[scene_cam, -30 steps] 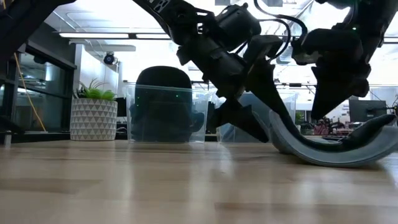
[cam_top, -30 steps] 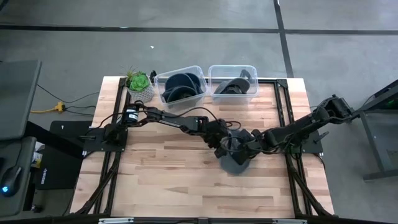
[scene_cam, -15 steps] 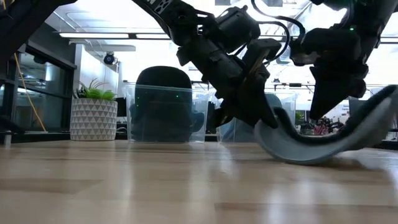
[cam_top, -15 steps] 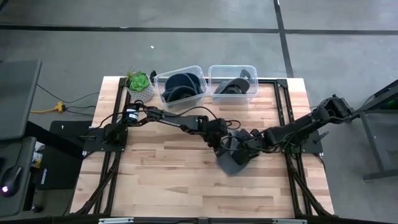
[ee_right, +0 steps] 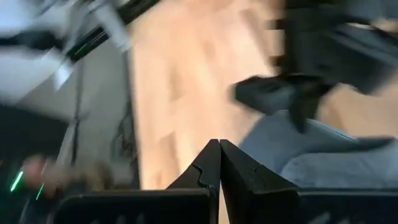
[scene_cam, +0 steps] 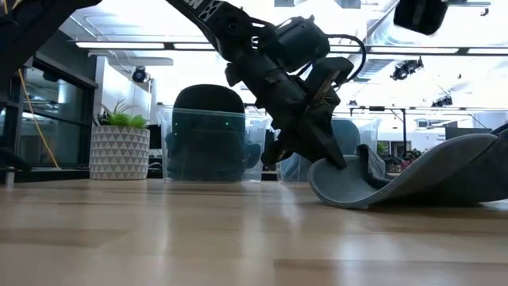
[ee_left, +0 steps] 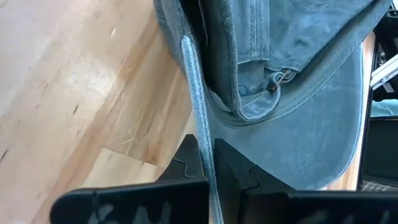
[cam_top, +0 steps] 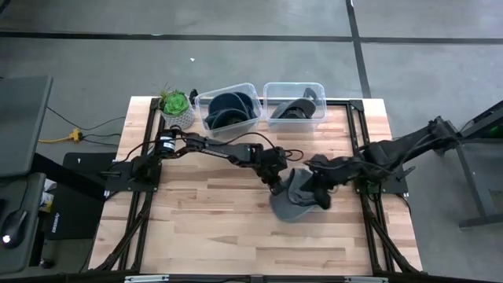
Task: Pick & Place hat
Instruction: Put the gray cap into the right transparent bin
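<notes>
- We see the left arm reaching from its base at the table's left edge, stretched low across the wooden table (cam_top: 196, 204) towards the middle, its wrist bent downward.
- The left gripper (cam_top: 280, 182) sits at the near-left rim of the grey hat (cam_top: 295, 196); in the left wrist view its fingers (ee_left: 193, 165) are pinched together on a thin edge of the hat's fabric.
- From the low view, we find the left gripper (scene_cam: 317, 147) angled steeply down, meeting the hat (scene_cam: 397, 179) at its raised edge, while the hat's underside rests on the table and its brim sweeps up to one side.
- The hat lies right of the table's centre, between the two arms, well in front of the two clear bins (cam_top: 229, 110) at the far edge.
- The right arm comes in from the right side, raised with its elbow out beyond the table's right edge.
- The right gripper (cam_top: 321, 191) is over the hat's right part; in its own wrist view the fingers (ee_right: 208, 162) are pressed together with nothing between them, the hat (ee_right: 323, 155) just ahead.
- A potted plant (cam_top: 176, 104) stands beside the left bin.
</notes>
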Tool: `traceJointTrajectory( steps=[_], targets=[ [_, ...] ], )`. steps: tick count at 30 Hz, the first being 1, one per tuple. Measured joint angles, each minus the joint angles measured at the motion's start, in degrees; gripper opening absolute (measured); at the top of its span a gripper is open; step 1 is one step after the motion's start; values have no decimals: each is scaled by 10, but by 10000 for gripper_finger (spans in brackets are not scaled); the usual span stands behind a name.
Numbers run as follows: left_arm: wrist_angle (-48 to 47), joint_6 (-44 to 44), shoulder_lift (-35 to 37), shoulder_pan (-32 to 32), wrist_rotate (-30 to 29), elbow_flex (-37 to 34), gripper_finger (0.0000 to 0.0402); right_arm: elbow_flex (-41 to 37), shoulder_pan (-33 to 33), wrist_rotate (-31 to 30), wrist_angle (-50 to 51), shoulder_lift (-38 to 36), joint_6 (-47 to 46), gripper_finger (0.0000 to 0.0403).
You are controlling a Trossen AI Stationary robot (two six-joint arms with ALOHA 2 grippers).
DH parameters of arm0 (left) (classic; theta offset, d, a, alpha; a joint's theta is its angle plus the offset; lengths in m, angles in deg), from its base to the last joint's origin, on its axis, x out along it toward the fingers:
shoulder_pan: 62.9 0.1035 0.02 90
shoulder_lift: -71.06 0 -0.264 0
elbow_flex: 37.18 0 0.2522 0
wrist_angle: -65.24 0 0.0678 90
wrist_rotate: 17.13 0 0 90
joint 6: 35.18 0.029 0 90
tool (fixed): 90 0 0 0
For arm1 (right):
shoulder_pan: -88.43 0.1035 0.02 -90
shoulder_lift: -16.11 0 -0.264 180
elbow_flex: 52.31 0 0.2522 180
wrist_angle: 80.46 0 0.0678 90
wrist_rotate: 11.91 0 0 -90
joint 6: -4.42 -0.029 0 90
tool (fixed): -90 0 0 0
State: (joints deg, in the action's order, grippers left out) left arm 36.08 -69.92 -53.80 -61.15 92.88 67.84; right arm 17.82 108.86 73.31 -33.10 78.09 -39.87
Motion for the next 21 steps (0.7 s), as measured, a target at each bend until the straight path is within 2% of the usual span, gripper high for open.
traceJointTrajectory(
  steps=[3,5,17,21],
  targets=[
    [2,0,0,5,0,0,0,7,10,70,-11,-10,91,2],
    [2,0,0,11,2,0,0,9,20,88,-26,-12,123,1],
    [-6,1,-1,37,23,9,0,9,41,6,61,8,111,3],
    [-24,17,-1,36,20,42,0,9,40,-76,97,9,122,4]
  ],
)
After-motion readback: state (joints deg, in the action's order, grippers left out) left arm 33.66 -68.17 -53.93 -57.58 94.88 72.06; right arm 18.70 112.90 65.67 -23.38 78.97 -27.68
